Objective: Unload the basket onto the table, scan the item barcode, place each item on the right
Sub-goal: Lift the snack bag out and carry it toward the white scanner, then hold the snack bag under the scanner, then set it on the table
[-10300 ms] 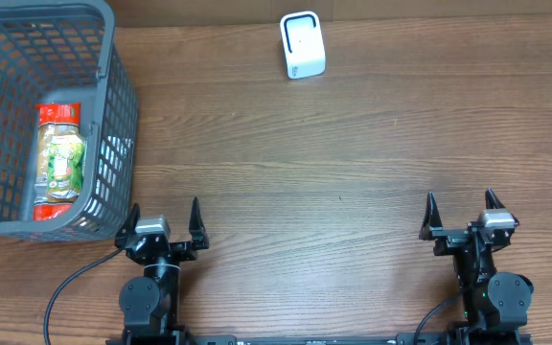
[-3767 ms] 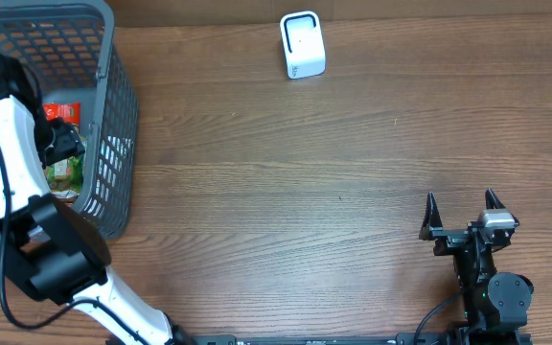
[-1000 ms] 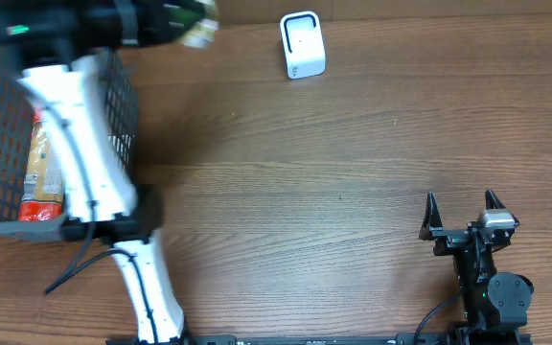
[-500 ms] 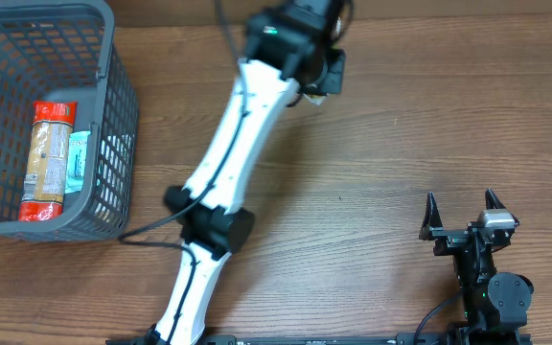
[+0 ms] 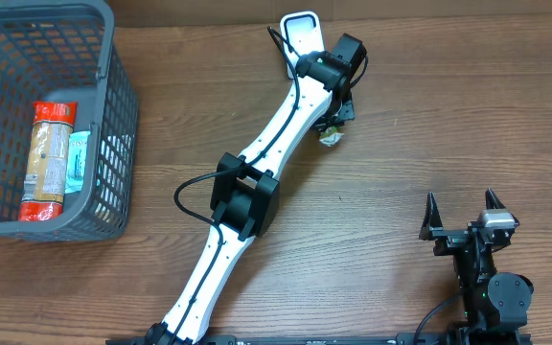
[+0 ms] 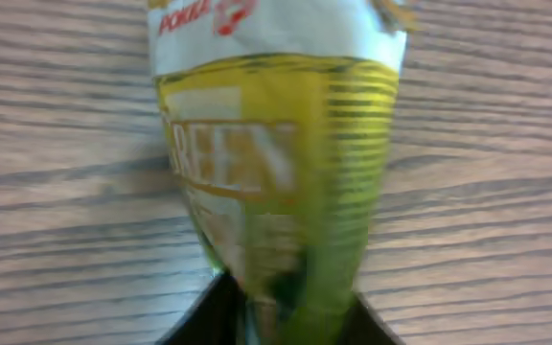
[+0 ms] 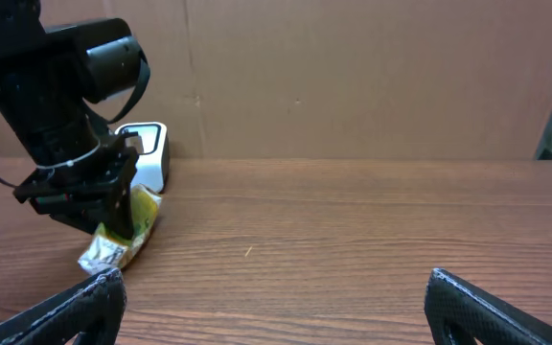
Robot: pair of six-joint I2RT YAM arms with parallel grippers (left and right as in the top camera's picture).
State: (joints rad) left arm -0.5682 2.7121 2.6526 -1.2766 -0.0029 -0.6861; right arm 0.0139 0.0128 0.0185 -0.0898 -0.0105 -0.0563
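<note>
Wood-grain tabletop runs under both arms, with a brown cardboard wall behind it. Stretched far out, the left gripper points down. A yellow-green packet sticks out from between its fingers, and the packet's free end touches the wood directly below the gripper. The fingers flank the packet's narrow end closely, but I cannot tell whether they pinch it or merely bracket it. A white scanner stands just beside this gripper, on its wrist side. A grey basket holding other packs sits well away from it. Well apart from all this, the right gripper is spread wide and holds nothing.
</note>
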